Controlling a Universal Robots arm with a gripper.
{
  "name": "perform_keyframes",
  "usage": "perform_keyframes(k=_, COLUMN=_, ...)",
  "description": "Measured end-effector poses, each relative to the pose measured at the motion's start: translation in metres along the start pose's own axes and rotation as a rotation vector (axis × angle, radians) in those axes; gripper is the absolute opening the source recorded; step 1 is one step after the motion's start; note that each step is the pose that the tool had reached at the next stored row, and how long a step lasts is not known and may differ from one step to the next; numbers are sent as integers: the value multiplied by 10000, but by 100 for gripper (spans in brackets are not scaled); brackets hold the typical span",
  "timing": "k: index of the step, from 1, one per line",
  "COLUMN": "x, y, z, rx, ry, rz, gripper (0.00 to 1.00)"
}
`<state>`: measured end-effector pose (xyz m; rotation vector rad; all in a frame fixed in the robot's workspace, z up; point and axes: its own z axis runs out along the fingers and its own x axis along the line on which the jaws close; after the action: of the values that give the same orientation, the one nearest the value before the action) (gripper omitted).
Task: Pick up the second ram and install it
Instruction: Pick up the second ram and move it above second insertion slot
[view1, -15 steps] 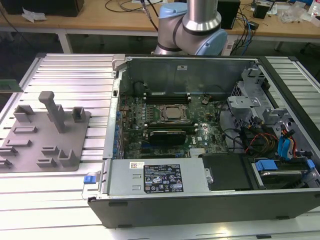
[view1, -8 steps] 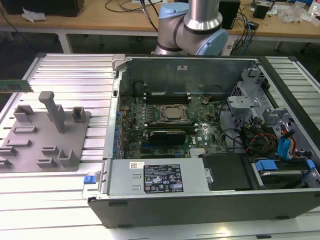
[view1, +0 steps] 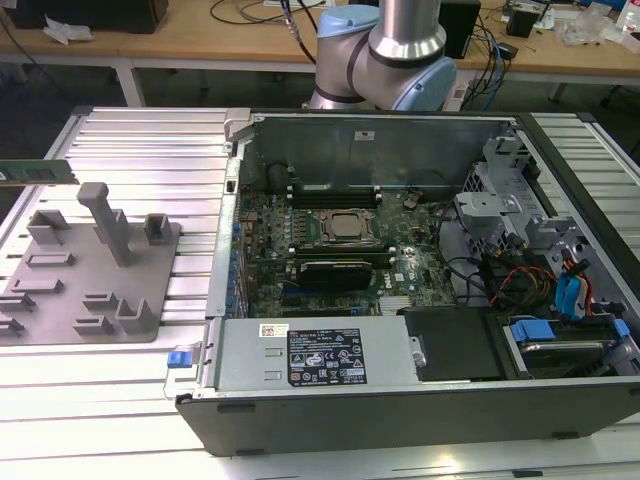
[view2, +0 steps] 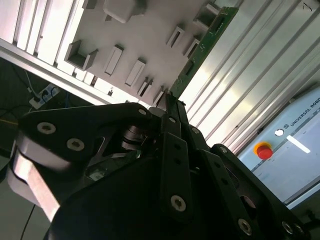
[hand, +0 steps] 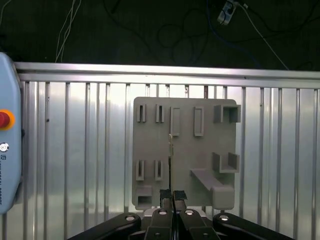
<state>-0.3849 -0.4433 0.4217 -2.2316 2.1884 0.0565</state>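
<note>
One second ram, gripped at one end by the clenched end effector, raised above the grey tray; hazard: narrow grip may let thin board twist or slip.

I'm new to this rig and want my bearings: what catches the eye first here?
The open computer case, motherboard exposed, sits mid-frame in the exterior view. In both wrist views the gripper is shut on the second ram, a thin green stick seen edge-on only in the first, above the grey tray. It hangs at the exterior view's left.
</note>
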Motion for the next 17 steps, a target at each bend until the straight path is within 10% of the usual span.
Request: perform_keyframes(k=17, x=8, y=-418, z=-6, rx=-1, ry=-7, rz=-27, gripper=9)
